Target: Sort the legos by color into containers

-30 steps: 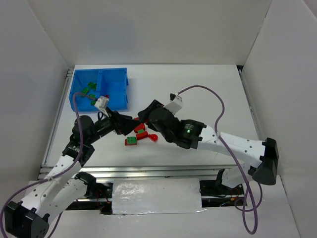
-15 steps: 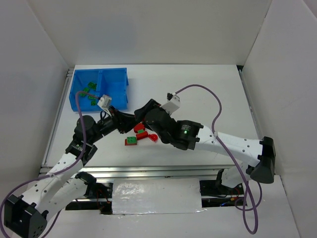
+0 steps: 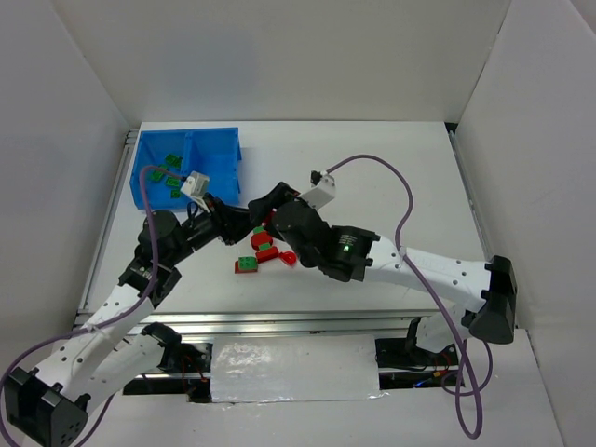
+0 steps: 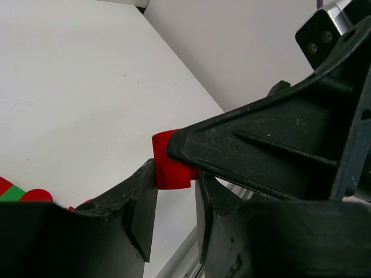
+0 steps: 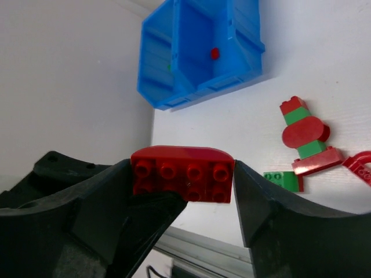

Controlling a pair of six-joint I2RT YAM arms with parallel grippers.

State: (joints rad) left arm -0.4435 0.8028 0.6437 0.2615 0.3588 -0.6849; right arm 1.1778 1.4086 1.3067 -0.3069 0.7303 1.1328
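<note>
A red lego brick (image 5: 182,174) with a rounded back hangs in the air between both grippers. My right gripper (image 5: 181,168) has a finger against each end of it. My left gripper (image 4: 177,174) is shut on the same red brick (image 4: 171,168) at its fingertips, and one of its fingers (image 5: 148,217) shows under the brick. The grippers meet right of the blue bin (image 3: 140,182). Its left container holds green legos (image 3: 169,172); its right container (image 5: 197,35) holds a small red piece (image 5: 214,53). More legos (image 3: 265,247) lie on the table.
On the table near the grippers lie a red-and-green stack (image 5: 304,136), a green brick (image 5: 281,179) and a red arch piece (image 5: 359,165). The metal rail of the table's near edge (image 5: 232,255) runs just below. White walls enclose the table.
My left gripper has closed on the red brick held by the right gripper. Both arms have shifted slightly up and toward the bin.
</note>
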